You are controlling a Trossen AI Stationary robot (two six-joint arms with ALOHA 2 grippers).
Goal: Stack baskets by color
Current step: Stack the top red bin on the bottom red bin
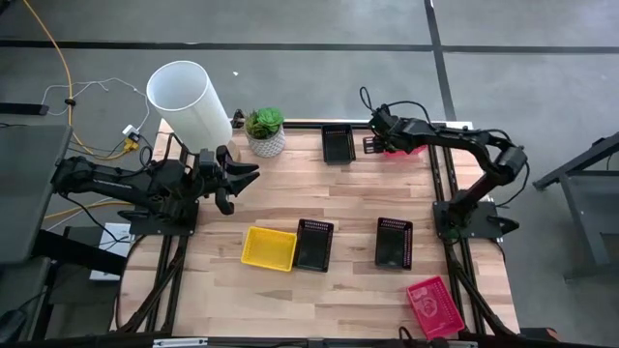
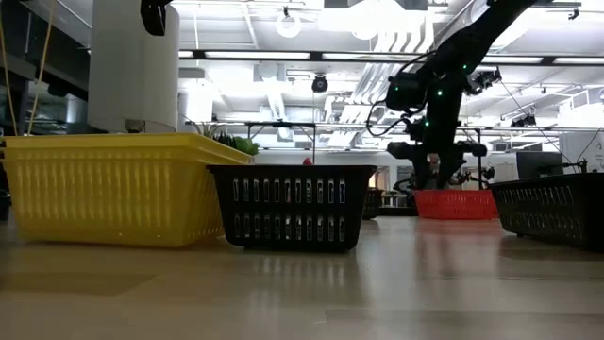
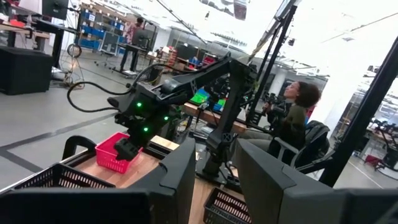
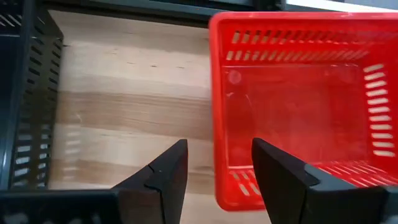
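Right gripper (image 1: 379,135) at far edge of table (image 1: 358,198), over left wall of red basket (image 1: 397,147); fingers (image 4: 163,180) parted, one either side of that wall, wrist view shows wall in the gap, not pinched. Same red basket in low view (image 2: 456,203) under the gripper (image 2: 427,156), sitting flat on the table. Black basket (image 1: 338,144) just beside it at far edge, apart. Left gripper (image 1: 237,182) raised above left side of table near plant pot (image 1: 265,133) and white cylinder (image 1: 191,102), fingers (image 3: 180,177) apart, nothing between them.

Yellow basket (image 1: 269,247) near front centre, touching second black basket (image 1: 314,244) on its right; same pair side by side in low view, yellow (image 2: 104,187), black (image 2: 291,205). Third black basket (image 1: 394,242) further right, apart. Second red basket (image 1: 434,306) at front right corner, tilted to table edge. No stacks visible. Person (image 3: 292,118) seated in room behind, seen in left wrist view.
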